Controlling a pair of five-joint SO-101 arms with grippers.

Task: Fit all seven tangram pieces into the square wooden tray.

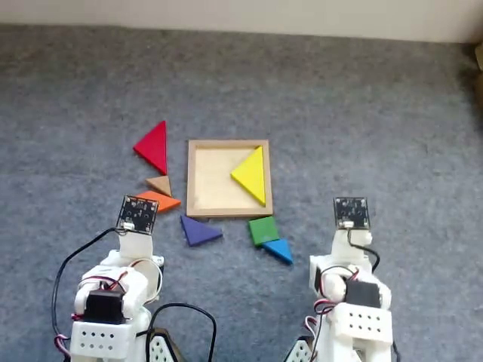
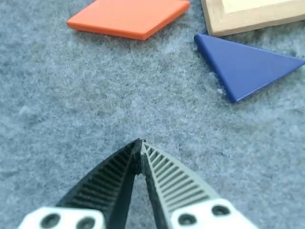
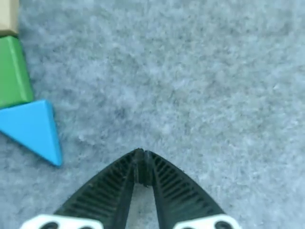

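Task state: one of seven pieces placed; the yellow triangle lies in the tray against its right wall, and six pieces are still on the table
Left end effector: closed on nothing, tips meeting, low over bare table
Right end effector: closed too, nothing held, also over bare table
Nearest to the left one: the purple triangle, ahead and to its right, just beside the tray's near left corner
Its long edge: faces the tray and runs across the end effector's line of reach, not along it (so a wrist turn looks likely before any pinch across that edge)
Also ahead of the left one: the orange piece, slightly to its left, long axis lying crosswise; the tan triangle and red triangle sit farther out beyond it
Nearest to the right one: the blue triangle, ahead and to its left, touching the green square, which sits just below the tray's near edge
Split by reach: four pieces fall to the left arm, two to the right
Before a grasp: either end effector must open, since both are closed now
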